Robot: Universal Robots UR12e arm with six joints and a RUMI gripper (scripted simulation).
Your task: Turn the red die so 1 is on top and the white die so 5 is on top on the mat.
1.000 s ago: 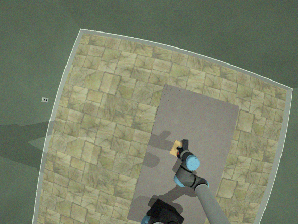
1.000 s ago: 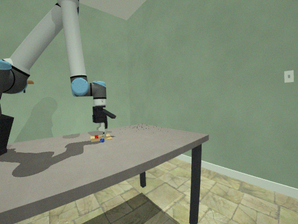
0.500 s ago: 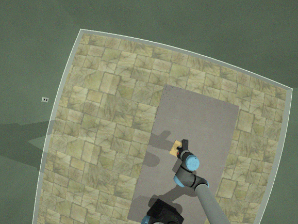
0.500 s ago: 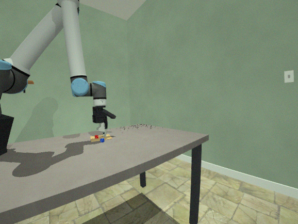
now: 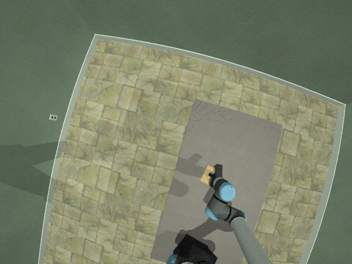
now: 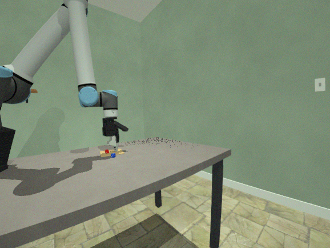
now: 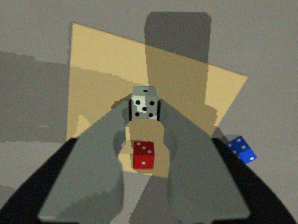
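Gripping the white die (image 6: 115, 149) (image 7: 144, 104), the fingers of the gripper (image 5: 212, 174) (image 6: 115, 149) (image 7: 144, 100) are closed against its two opposite sides; in the wrist view its broad face shows five pips, with a narrower face showing one pip beyond it; the die appears over the yellow mat (image 5: 205, 175) (image 6: 105, 155) (image 7: 95, 52), though I cannot tell whether it touches it. The red die (image 5: 210, 180) (image 6: 107, 151) (image 7: 143, 155) rests on the mat near the white one, apart from it; three pips show on one visible face and one pip on the adjoining face. The blue die (image 6: 113, 155) (image 7: 242, 149) sits off the mat, just beside its edge, on the grey desk (image 5: 237, 146) (image 6: 154, 166) (image 7: 25, 25); shadows fall across mat and desk.
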